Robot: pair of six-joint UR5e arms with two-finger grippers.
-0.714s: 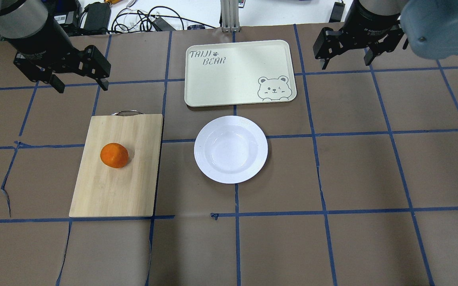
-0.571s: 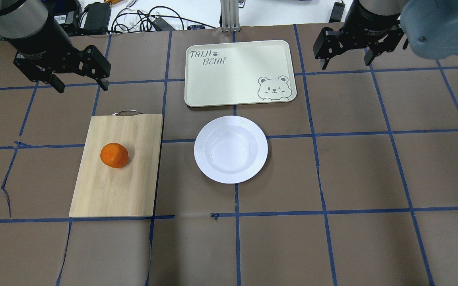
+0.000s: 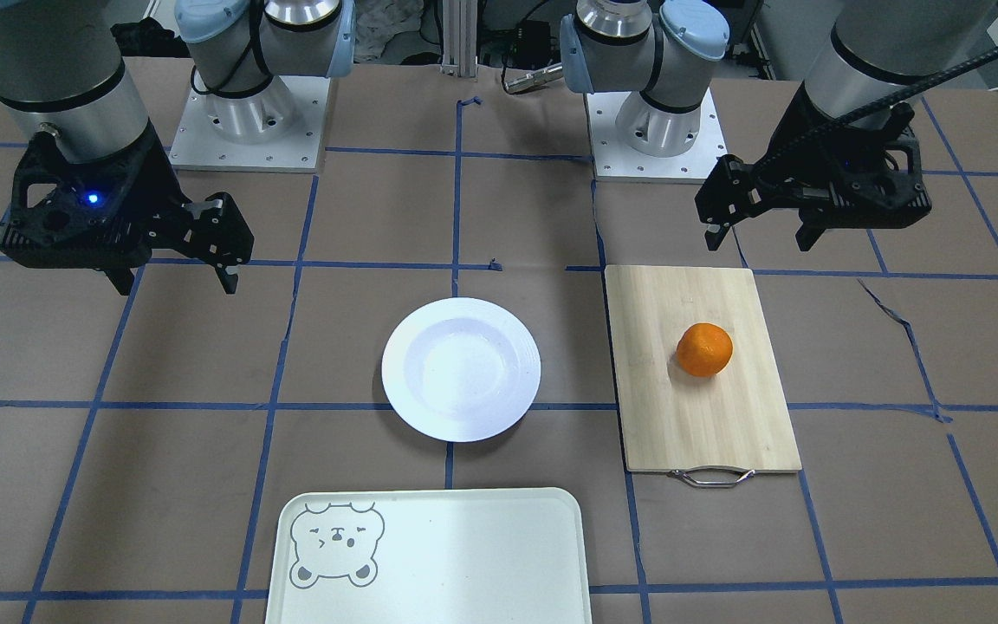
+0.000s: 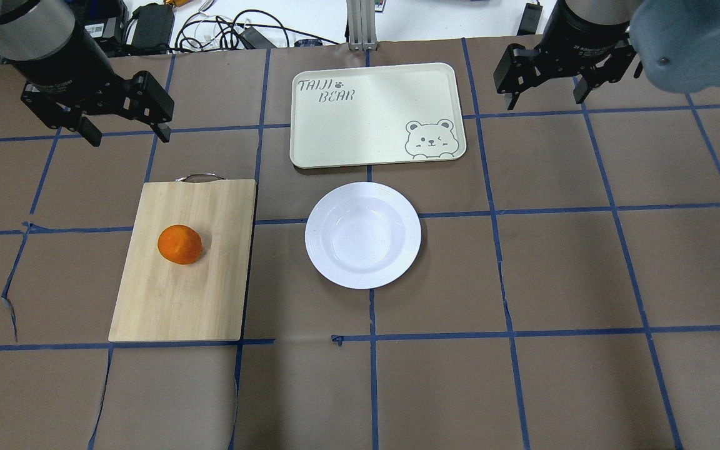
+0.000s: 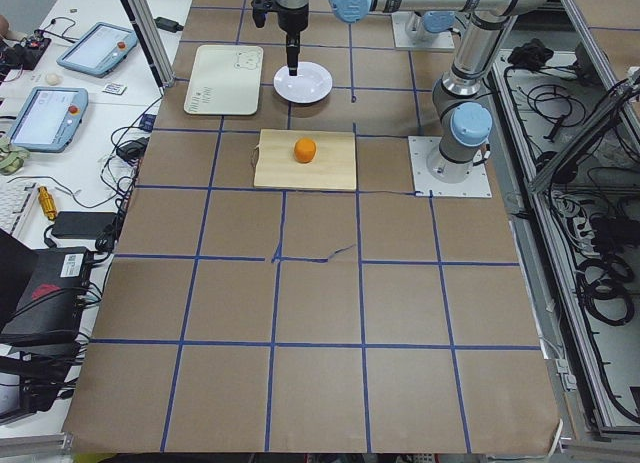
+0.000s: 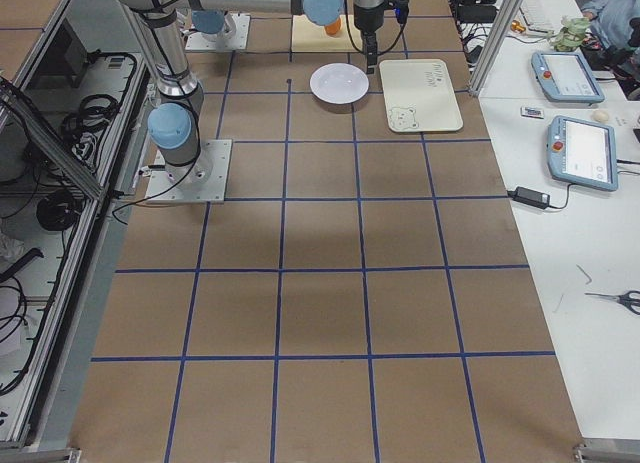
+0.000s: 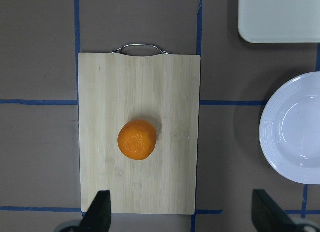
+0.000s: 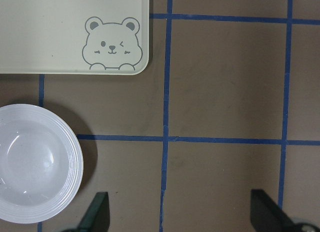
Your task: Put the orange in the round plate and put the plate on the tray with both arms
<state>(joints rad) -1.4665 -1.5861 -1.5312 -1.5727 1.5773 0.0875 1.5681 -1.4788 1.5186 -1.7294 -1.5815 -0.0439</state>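
the orange (image 4: 179, 244) sits on the wooden cutting board (image 4: 172, 306) in the left middle of the overhead view, a little above the board's centre and touching nothing else. the board's metal handle (image 4: 197, 177) points toward the top of the frame. the white plate (image 4: 319, 250) lies flat on the brown table (image 4: 560, 269) near the centre of the frame, just right of the board and apart from it, with nothing in it. the tray (image 4: 366, 125) lies flat directly above the plate in the picture, close to it but not touching. its bear face (image 4: 429, 137) is at the lower right corner.

the left gripper (image 4: 129, 136) hangs in the upper left of the overhead view, above the board's handle end in the frame. its fingers are spread wide and hold nothing. in its wrist view the two black fingertips (image 7: 100, 214) show far apart at the bottom edge, and the orange lies higher in the frame between them. the right gripper (image 4: 545, 100) hangs in the upper right, beside the tray's right edge, also spread wide and empty. its wrist view shows the tray's bear corner at the upper left and part of the plate at the lower left.

blue tape lines (image 4: 372, 375) cross the table in a grid, and cables (image 4: 222, 31) lie beyond its top edge.
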